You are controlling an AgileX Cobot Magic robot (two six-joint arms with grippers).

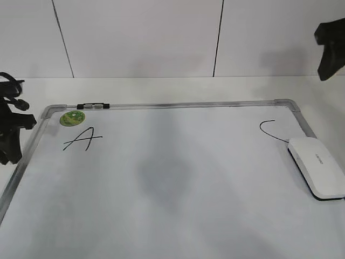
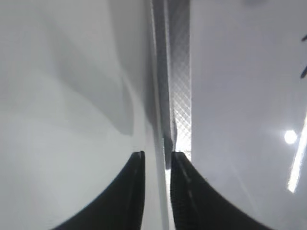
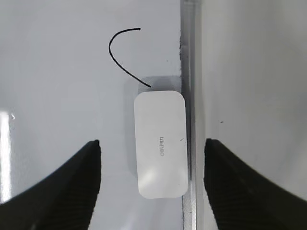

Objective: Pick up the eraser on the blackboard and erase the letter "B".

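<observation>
The white eraser (image 1: 317, 167) lies flat on the whiteboard (image 1: 161, 183) at its right edge, just below the curved "C" (image 1: 272, 129). No letter "B" shows on the board; the middle is blank. My right gripper (image 1: 329, 54) is open and empty, high above the eraser. In the right wrist view the eraser (image 3: 160, 143) lies between the open fingers (image 3: 152, 143), against the frame, with the "C" (image 3: 122, 52) beyond it. My left gripper (image 1: 11, 143) hangs by the board's left frame (image 2: 180, 86), its fingers (image 2: 157, 155) nearly together and empty.
A slanted "A" (image 1: 82, 139) and a round green sticker (image 1: 72, 117) sit at the board's top left. A small black-and-clear clip (image 1: 92, 106) sits on the top frame. The board lies on a white table against a white panelled wall.
</observation>
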